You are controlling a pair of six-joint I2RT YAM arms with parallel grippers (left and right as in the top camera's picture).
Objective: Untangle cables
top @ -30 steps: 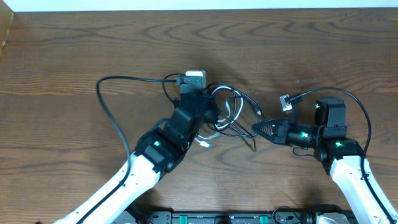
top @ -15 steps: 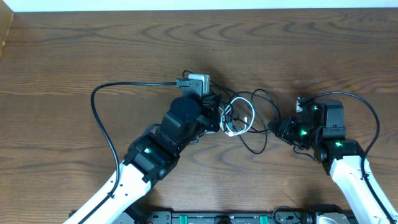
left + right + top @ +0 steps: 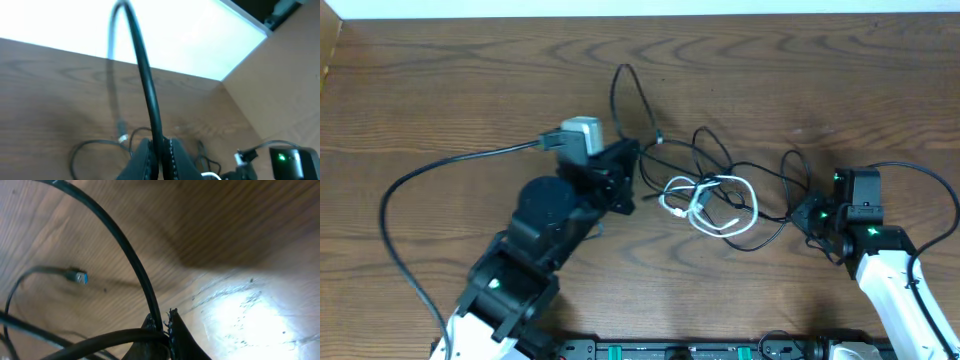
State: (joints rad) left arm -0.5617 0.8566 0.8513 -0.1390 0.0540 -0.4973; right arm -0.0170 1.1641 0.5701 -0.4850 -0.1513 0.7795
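Observation:
The cables lie looped together at the table's middle: a white cord [image 3: 708, 204] coiled among thin black cords [image 3: 715, 150]. One black cord [image 3: 632, 95] arcs up from my left gripper [image 3: 626, 168], which is shut on it; in the left wrist view this black cord [image 3: 144, 75] rises from between the closed jaws [image 3: 161, 150]. My right gripper [image 3: 807, 212] is shut on another black cord [image 3: 790, 165] at the tangle's right end; the right wrist view shows the cord [image 3: 125, 245] pinched in the jaws [image 3: 162, 325]. A plug end [image 3: 77, 275] lies on the wood.
Brown wooden table [image 3: 440, 80] with its far edge against a white strip at the top. A thick black arm wire [image 3: 430, 170] runs left from the left wrist. Another arm wire [image 3: 930, 180] loops by the right arm.
My left gripper has pulled up, my right gripper right, each keeping its black cord. The tangle has spread out wider and the white cord now lies in the open.

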